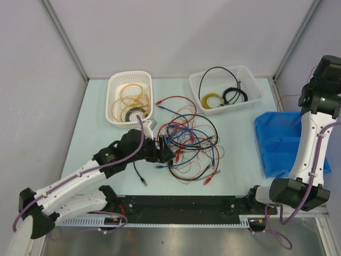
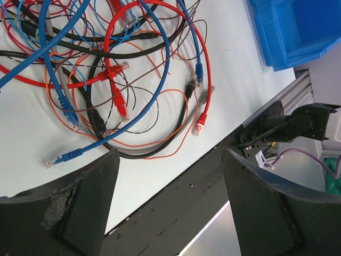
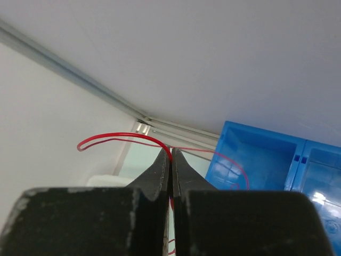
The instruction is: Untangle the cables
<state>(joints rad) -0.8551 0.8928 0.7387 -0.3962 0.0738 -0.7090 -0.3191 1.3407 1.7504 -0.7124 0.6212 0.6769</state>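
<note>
Tabletop [image 1: 240, 141] holds two baskets [image 1: 130, 74] [image 1: 224, 70], one blue bin [image 1: 277, 146]; left gripper [image 2: 170, 160] spread, right gripper [image 3: 170, 154] pinching red cable [image 3: 122, 135].

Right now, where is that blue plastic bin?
In the top view, the blue bin sits at the table's right edge, just nearer the robot than the right-hand white basket, partly hidden by the right arm.

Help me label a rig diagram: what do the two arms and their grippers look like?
The left arm and right arm have white shells with black joint housings and a purple-grey cable running along each. The left gripper and right gripper have matte black, wedge-shaped fingers; the left's look scuffed.
</note>
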